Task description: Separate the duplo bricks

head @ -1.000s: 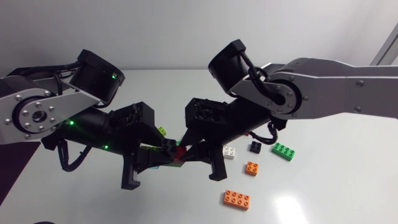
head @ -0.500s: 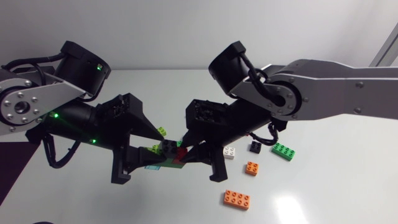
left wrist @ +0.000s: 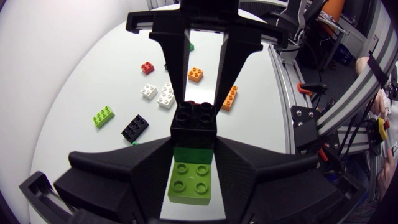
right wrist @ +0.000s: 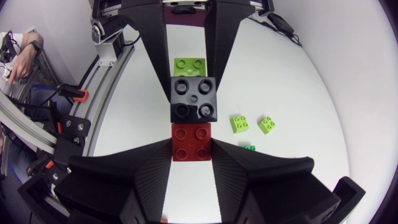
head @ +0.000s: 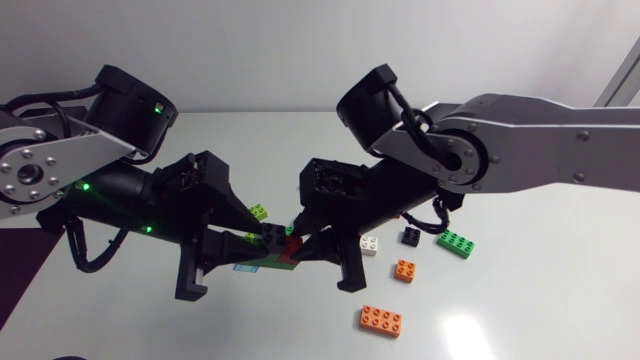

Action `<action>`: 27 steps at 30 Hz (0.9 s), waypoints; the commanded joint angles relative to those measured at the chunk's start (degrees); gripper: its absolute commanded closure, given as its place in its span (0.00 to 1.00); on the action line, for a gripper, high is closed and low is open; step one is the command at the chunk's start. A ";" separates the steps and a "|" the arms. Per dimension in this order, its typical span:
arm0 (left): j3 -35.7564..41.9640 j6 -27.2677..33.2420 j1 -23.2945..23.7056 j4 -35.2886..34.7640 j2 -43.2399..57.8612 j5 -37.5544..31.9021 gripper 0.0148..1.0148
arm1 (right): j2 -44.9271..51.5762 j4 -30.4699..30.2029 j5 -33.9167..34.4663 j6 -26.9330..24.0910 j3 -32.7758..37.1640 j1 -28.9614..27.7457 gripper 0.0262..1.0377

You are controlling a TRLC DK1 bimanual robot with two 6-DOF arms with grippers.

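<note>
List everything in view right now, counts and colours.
brick stack: 1, lime, dark green, black, red, between both grippers
orange bricks: 2, orange, small and long, beside the right gripper
white bricks: 2, white, together beside the right gripper
green bricks: 2, green, one rightmost in head view
black bricks: 2, black, small by the rightmost green brick, long by the long lime
red brick: 1, red, beyond the white bricks
lime bricks: 3, lime, one long, two small beside the left gripper
left gripper, right gripper: 2, black, each shut on a stack end
left arm, right arm: 2, grey and black, from the side edges
</note>
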 commanded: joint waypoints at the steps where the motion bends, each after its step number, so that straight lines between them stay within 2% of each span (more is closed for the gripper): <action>1: -1.49 0.89 -0.77 0.58 -0.78 0.57 0.65 | -1.13 -0.96 -0.65 0.54 -1.53 1.09 0.74; 13: -3.86 2.12 -2.88 0.93 -1.57 0.57 0.68 | -1.22 -1.58 -1.00 1.07 -0.83 1.09 0.74; 27: -4.83 3.00 -2.44 0.93 -2.72 0.13 0.68 | -0.25 -3.86 -3.64 0.63 0.84 -0.23 0.74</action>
